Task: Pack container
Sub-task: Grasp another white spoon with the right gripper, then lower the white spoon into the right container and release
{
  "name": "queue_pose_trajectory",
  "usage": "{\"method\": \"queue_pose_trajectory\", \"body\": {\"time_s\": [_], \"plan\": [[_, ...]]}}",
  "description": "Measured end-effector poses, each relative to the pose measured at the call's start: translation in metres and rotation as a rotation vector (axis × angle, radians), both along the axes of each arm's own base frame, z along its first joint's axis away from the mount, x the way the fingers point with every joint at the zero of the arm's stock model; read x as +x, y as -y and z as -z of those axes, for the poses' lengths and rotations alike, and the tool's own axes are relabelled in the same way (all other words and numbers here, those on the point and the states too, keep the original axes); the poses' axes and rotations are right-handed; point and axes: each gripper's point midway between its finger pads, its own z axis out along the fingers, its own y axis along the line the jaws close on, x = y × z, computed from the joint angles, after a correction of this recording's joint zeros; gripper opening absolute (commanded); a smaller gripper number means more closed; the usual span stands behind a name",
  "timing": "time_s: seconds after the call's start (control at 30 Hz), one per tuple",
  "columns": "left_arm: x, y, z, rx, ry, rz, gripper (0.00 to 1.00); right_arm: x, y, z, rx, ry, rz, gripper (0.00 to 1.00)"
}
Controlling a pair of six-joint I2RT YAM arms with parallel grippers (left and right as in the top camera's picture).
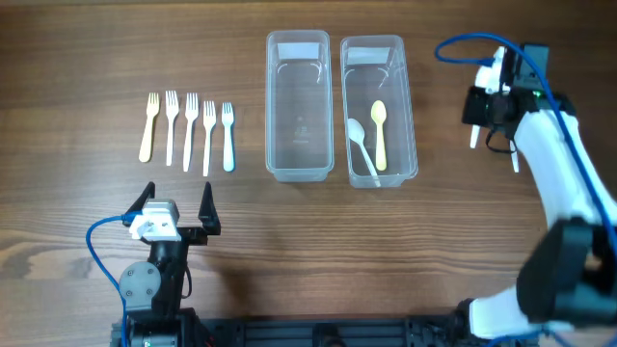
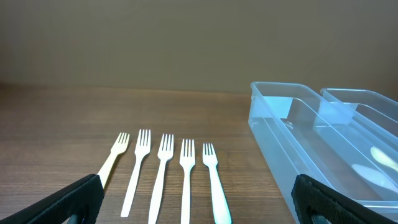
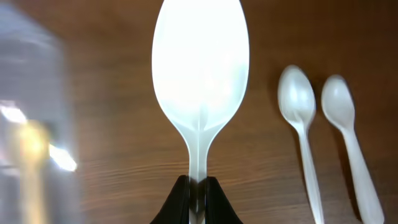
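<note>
Two clear plastic containers stand at the table's middle: the left one is empty, the right one holds a white spoon and a yellow spoon. Several plastic forks lie in a row to their left; they also show in the left wrist view. My right gripper is shut on the handle of a white spoon and holds it above the table, right of the containers. My left gripper is open and empty near the front edge, short of the forks.
Two more white spoons lie on the table right of the held spoon; in the overhead view my right arm hides most of them. The right container's blurred edge shows at the left of the right wrist view.
</note>
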Motion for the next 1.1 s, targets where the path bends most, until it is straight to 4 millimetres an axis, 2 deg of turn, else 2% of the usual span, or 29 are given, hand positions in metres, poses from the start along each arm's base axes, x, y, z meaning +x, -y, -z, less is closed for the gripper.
{"method": "queue_pose_trajectory", "body": {"time_s": [0.1, 0.17, 0.37, 0.53, 0.7, 0.77, 0.93, 1.1], "plan": [[0.0, 0.0, 0.0, 0.0, 0.0, 0.0, 1.0, -0.003, -0.032, -0.03, 0.013, 0.07, -0.079, 0.05], [0.0, 0.0, 0.0, 0.0, 0.0, 0.0, 1.0, -0.004, -0.055, -0.039, 0.024, 0.093, -0.136, 0.04], [0.0, 0.0, 0.0, 0.0, 0.0, 0.0, 1.0, -0.01, -0.114, -0.039, 0.049, 0.09, -0.272, 0.04], [0.0, 0.0, 0.0, 0.0, 0.0, 0.0, 1.0, -0.009, -0.15, -0.032, 0.071, 0.09, -0.337, 0.04], [0.0, 0.0, 0.0, 0.0, 0.0, 0.0, 1.0, -0.007, -0.169, -0.01, 0.083, 0.05, -0.361, 0.06], [0.0, 0.0, 0.0, 0.0, 0.0, 0.0, 1.0, -0.005, -0.174, 0.003, 0.083, 0.026, -0.367, 0.26], [0.0, 0.0, 0.0, 0.0, 0.0, 0.0, 1.0, -0.004, -0.179, 0.032, 0.084, -0.035, -0.368, 0.45], [0.0, 0.0, 0.0, 0.0, 0.0, 0.0, 1.0, -0.006, -0.178, 0.029, 0.085, -0.037, -0.362, 0.41]]}}
